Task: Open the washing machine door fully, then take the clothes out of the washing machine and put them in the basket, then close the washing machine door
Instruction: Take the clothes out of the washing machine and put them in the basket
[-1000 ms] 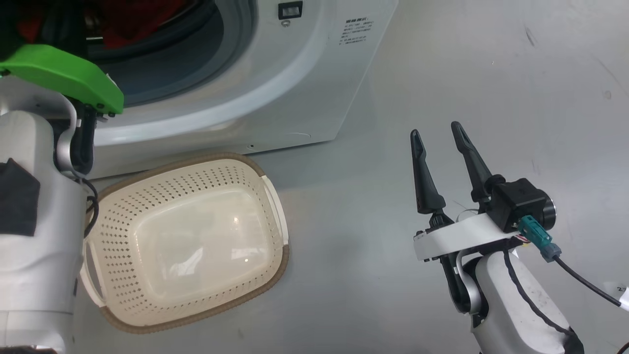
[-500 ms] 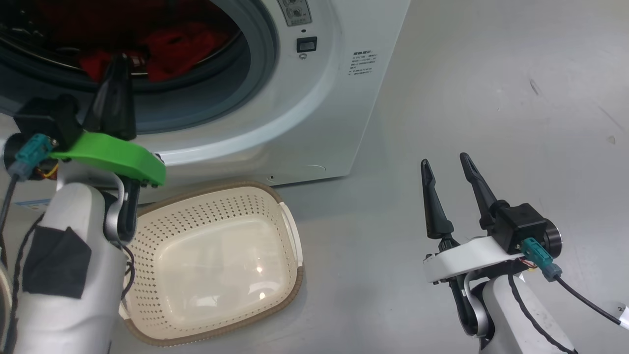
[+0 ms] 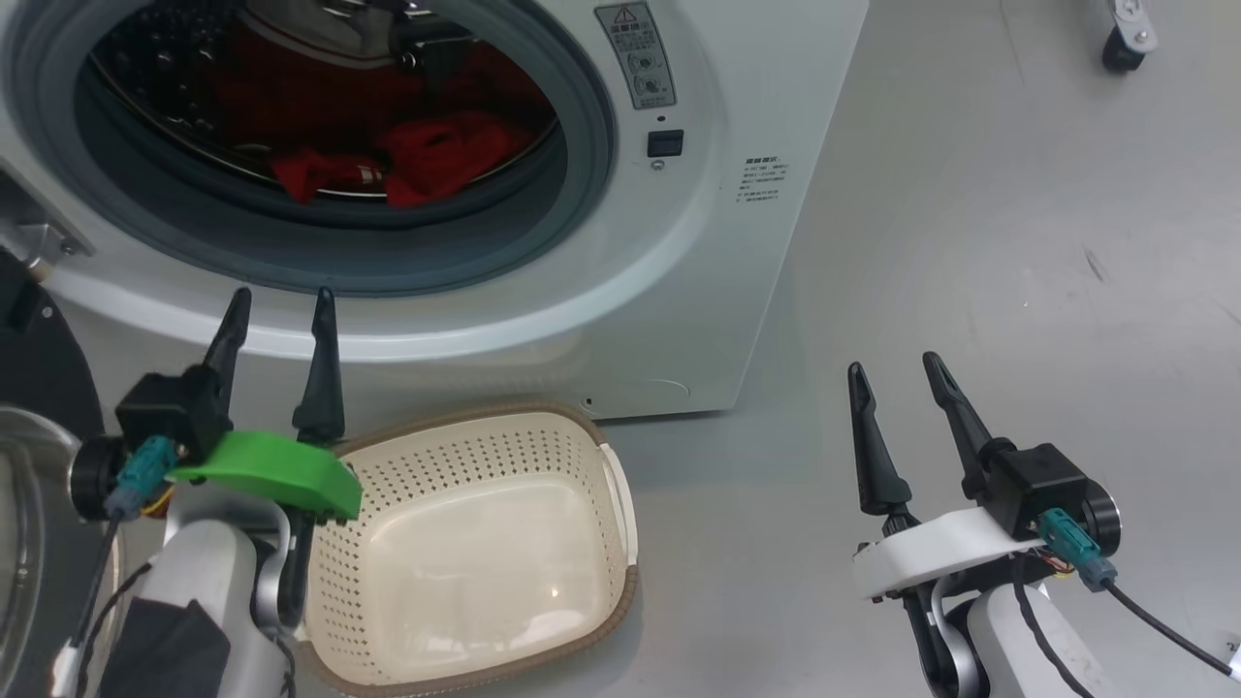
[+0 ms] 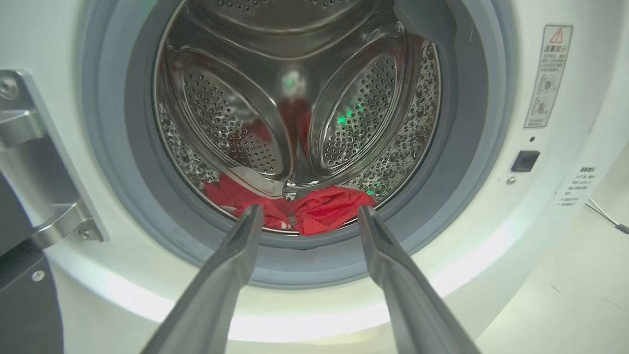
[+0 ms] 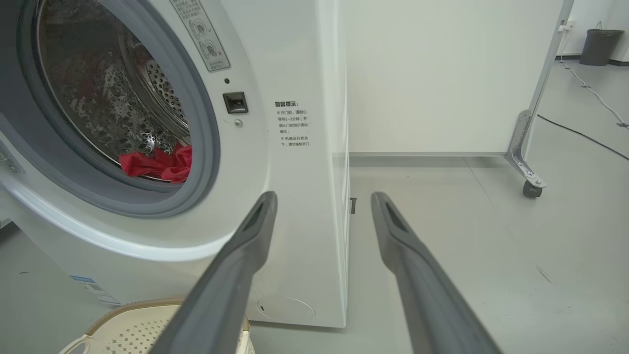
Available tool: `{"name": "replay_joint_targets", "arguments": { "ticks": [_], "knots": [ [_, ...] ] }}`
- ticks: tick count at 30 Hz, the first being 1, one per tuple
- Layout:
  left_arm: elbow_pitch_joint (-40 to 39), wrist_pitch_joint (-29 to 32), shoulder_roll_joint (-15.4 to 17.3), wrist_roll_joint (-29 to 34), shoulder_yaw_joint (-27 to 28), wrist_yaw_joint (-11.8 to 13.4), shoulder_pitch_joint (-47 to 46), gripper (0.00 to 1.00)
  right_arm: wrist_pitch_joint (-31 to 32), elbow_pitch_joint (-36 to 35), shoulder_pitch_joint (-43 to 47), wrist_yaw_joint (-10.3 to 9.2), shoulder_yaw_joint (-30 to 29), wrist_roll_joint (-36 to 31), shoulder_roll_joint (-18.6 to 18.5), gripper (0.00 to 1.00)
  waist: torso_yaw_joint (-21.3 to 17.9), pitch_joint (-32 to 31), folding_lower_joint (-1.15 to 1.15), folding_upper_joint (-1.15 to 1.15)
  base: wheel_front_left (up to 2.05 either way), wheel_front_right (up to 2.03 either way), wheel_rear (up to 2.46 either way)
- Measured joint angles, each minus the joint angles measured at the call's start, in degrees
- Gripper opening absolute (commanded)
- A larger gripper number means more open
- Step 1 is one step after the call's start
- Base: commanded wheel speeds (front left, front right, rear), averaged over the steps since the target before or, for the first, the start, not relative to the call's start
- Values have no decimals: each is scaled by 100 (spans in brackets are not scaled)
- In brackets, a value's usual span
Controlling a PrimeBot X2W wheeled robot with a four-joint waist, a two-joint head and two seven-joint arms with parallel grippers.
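Grey floor (image 3: 970,242), white washing machine (image 3: 708,291) with its hatch wide open and both claws spread with nothing in them.
Biggest thing here is the washing machine, grey rubber ring round the opening and the steel drum (image 4: 295,98) behind it. The washing machine door (image 3: 39,368) is swung out to the robot's left, so you just catch its black ring at the edge of the head view. The basket (image 3: 543,451) sits on the floor right in front of the machine, below the opening. The clothes (image 3: 436,155) are a red heap at the bottom of the drum. The left gripper (image 3: 281,296) hovers over the basket's left end, fingers well apart and aimed at the opening, holding nothing. The right gripper (image 3: 894,364) is off to the right over bare floor, also spread wide and empty.
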Motion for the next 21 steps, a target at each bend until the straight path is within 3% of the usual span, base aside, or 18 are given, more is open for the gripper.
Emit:
{"name": "replay_joint_targets", "arguments": {
  "ticks": [9, 21],
  "knots": [
    [-226, -26, 21, 160, 1, 315, 878, 100, 0, 29, 319, 51, -126, 0, 3, 100, 208, -421, 0, 0, 0, 0, 0],
    [-598, -68, 4, 169, -24, 394, 1857, 100, 0, 65, 779, 100, -172, 0, 13, 100, 336, -939, 0, 0, 0, 0, 0]
  ]
}}
